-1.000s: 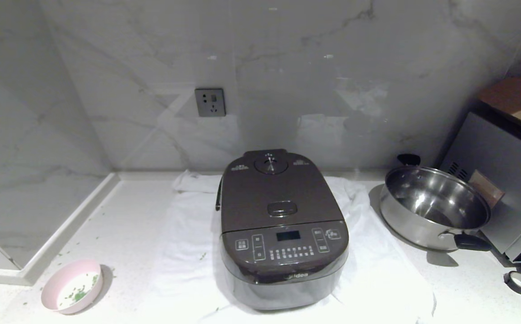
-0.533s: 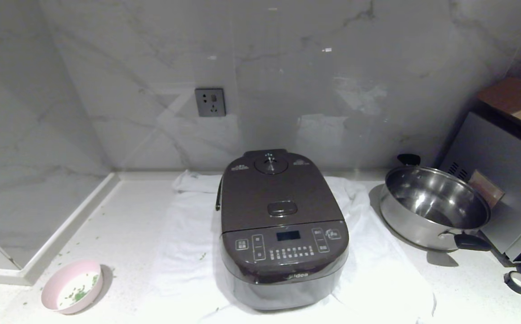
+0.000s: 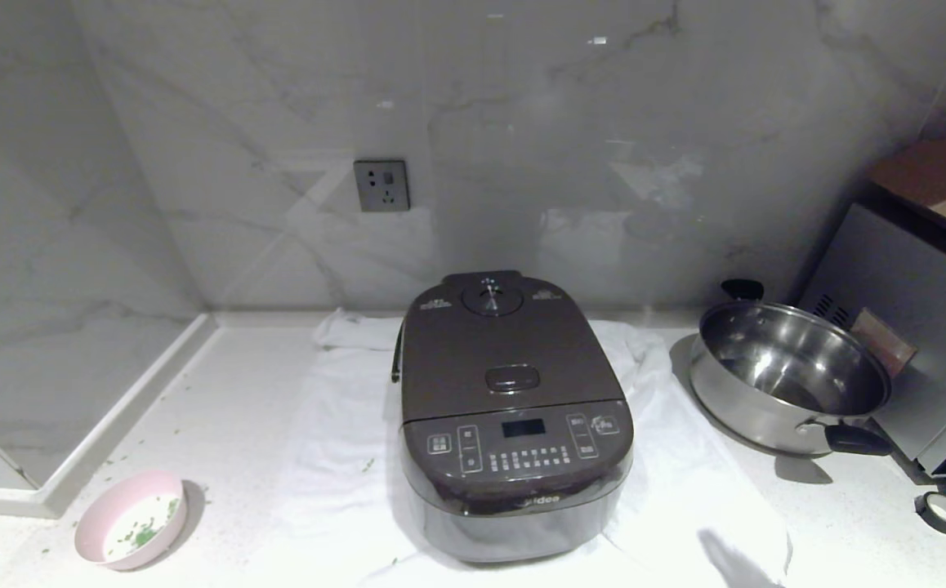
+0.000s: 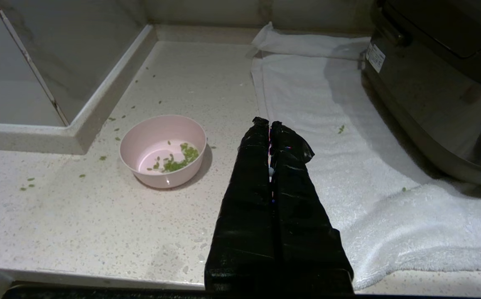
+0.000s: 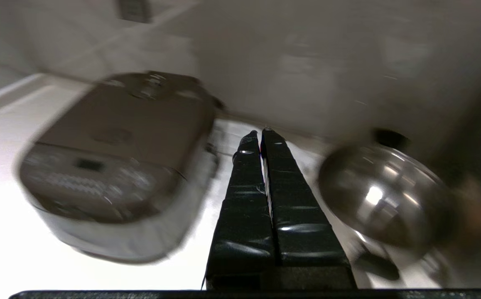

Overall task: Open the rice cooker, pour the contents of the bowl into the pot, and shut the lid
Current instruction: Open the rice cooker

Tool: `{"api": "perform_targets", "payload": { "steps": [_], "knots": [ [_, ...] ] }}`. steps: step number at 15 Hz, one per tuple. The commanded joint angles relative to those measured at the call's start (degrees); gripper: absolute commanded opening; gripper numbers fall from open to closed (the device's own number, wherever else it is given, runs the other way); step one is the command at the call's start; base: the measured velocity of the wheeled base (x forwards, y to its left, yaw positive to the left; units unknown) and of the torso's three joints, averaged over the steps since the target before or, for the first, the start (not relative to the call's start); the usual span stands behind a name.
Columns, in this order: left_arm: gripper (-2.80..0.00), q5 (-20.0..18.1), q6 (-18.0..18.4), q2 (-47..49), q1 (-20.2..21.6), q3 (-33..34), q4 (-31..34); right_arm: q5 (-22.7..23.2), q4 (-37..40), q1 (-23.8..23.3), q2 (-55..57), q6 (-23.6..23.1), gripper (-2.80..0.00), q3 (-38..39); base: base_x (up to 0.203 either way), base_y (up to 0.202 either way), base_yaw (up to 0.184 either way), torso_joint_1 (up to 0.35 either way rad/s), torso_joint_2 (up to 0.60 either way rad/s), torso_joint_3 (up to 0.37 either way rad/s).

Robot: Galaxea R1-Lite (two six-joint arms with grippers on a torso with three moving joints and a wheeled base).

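Rice cooker (image 3: pixel 514 416) sits at centre of the counter on a white towel (image 3: pixel 334 457), lid (image 3: pixel 506 351) down and flush with the body; oval release button (image 3: pixel 512 379) on the lid just behind the control panel, round steam vent (image 3: pixel 491 299) at the far end. Inner pot is hidden under the shut lid. Pink bowl (image 3: pixel 131 519) stands upright on the bare counter (image 3: pixel 228 400) at near left, well apart from the cooker and just off the towel's left edge; green contents (image 4: pixel 177 160) lie in a thin scatter on its white floor, with a few loose green bits on the counter around it. Left gripper (image 4: pixel 270 124) is held well above the near edge of the counter, fingers pressed together with nothing between them; the bowl lies just to its left, not touching, and the cooker's side wall is off to its right, across the towel. Right gripper (image 5: pixel 261 133) is raised in the air, fingers also pressed together and empty, its tips over the gap between the cooker on its left and the steel pan (image 3: pixel 792 376) on its right, touching neither. Neither arm shows in the head view. Grey oven box (image 3: pixel 914 327) stands at far right behind the pan; wall socket (image 3: pixel 381 185) on the marble wall behind the cooker.
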Motion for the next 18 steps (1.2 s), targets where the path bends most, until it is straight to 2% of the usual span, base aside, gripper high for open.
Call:
{"api": "perform_targets", "payload": {
  "steps": [1, 4, 6, 8, 12, 15, 18],
  "knots": [
    [-2.80, 0.02, -0.04, -0.04, 0.01, 0.01, 0.01, 3.26, -1.23, 2.03, 17.51, 1.29, -2.80, -8.33, 0.000, 0.000, 0.000, 0.000, 0.00, 0.000],
    [-2.80, 0.02, -0.04, -0.10, 0.01, 0.01, 0.01, 5.06, -1.62, 6.82, 30.60, 3.82, -2.80, -15.98, 0.000, 0.000, 0.000, 0.000, 0.00, 0.000],
    [-2.80, 0.02, -0.13, -0.01, 0.01, 0.01, 0.01, 2.50, 0.78, 10.67, 38.32, 5.52, -2.80, -21.99, 0.000, 0.000, 0.000, 0.000, 0.00, 0.000],
    [-2.80, 0.02, -0.13, -0.02, 0.01, 0.01, 0.01, -1.37, 6.24, 14.49, 43.65, 9.64, -2.80, -29.80, 0.000, 0.000, 0.000, 0.000, 0.00, 0.000],
    [-2.80, 0.02, -0.13, -0.10, 0.01, 0.01, 0.09, -3.26, 16.03, 20.65, 51.35, 14.40, -2.80, -40.48, 0.000, 0.000, 0.000, 0.000, 0.00, 0.000],
    [-2.80, 0.02, -0.13, -0.10, 0.01, 0.01, 0.09, -6.27, 22.42, 26.49, 56.13, 17.34, -2.80, -44.50, 0.000, 0.000, 0.000, 0.000, 0.00, 0.000],
    [-2.80, 0.02, -0.13, -0.10, 0.01, 0.01, 0.09, -7.12, 22.81, 28.10, 60.74, 20.45, -2.80, -44.85, 0.000, 0.000, 0.000, 0.000, 0.00, 0.000]
  ]
}}
